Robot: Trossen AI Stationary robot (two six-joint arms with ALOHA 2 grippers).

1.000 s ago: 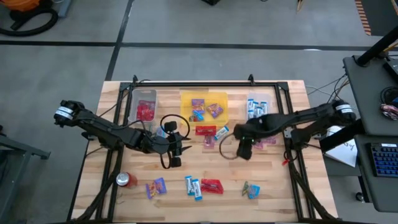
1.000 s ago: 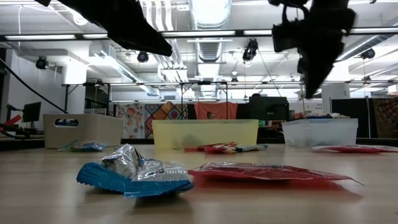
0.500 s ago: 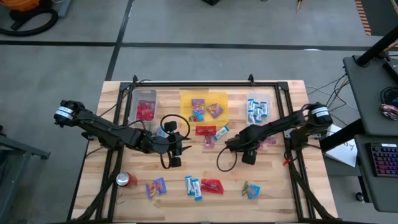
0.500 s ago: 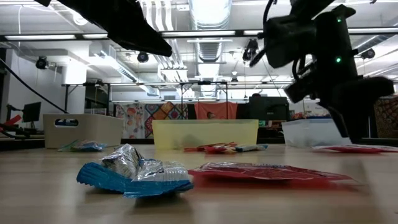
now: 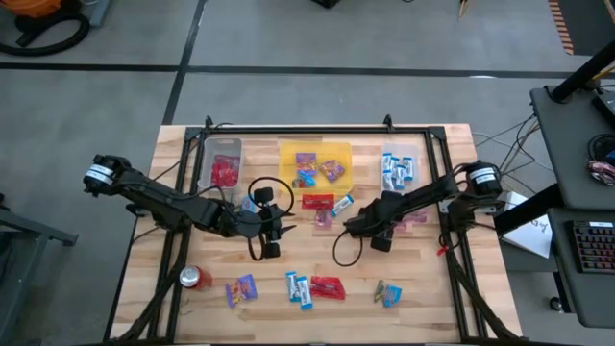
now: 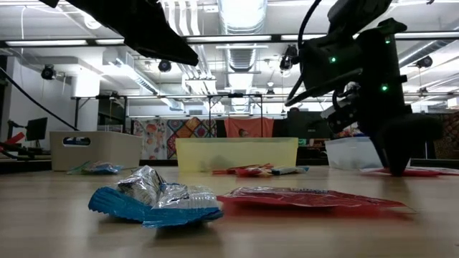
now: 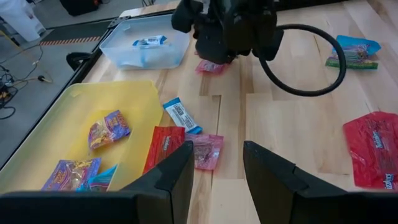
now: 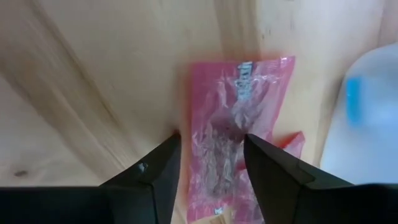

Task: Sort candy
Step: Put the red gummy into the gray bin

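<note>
**My right tool straddles a pink packet**

My right tool (image 8: 208, 165) is down at the wooden tabletop (image 5: 423, 279), fingers spread apart, with a flat pink shiny candy packet (image 8: 239, 118) lying between them, beside the clear plastic bin (image 5: 401, 165) of blue-and-white bars. Nothing is clamped. My left tool (image 7: 214, 171) waits released over mid-tabletop, facing a yellow tray (image 7: 74, 121) holding purple packets (image 7: 109, 129), with a red packet (image 7: 163, 147) and blue-and-white bar (image 7: 181, 116) alongside.
</note>
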